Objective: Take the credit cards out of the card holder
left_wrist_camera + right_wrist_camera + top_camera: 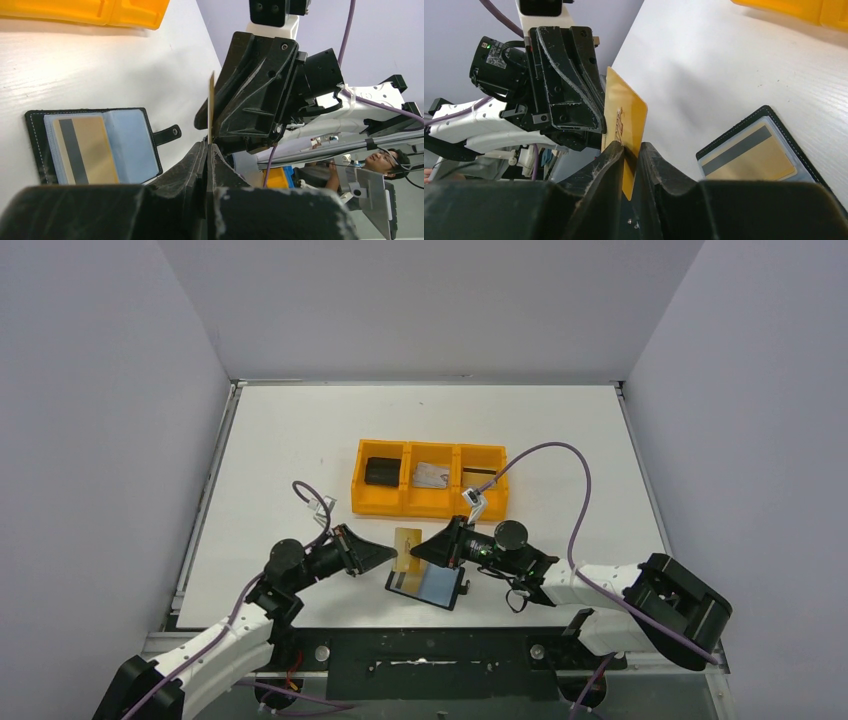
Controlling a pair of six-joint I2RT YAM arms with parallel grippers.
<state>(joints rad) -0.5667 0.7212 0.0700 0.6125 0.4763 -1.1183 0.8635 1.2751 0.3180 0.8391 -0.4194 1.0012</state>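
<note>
From above, the card holder (432,586) lies open at the desk's (280,460) near edge. At its eleven o'clock a held gold card (407,540) stands upright, above and apart from it. The left pincer (392,558) meets this card from nine o'clock and the right pincer (420,548) from three. At twelve o'clock, the orange tray (432,508) has a silvery card (431,476) in its middle compartment.

In the left wrist view, the left pincer (207,147) is clamped on the held gold card (211,100), seen edge-on. The card holder (127,145), at nine o'clock, has a striped gold card (85,150) in a pocket.

In the right wrist view, the right pincer (630,150) has its jaws narrowly either side of the held gold card (626,115). Whether they press it I cannot tell. The card holder (769,112) lies at four o'clock.
</note>
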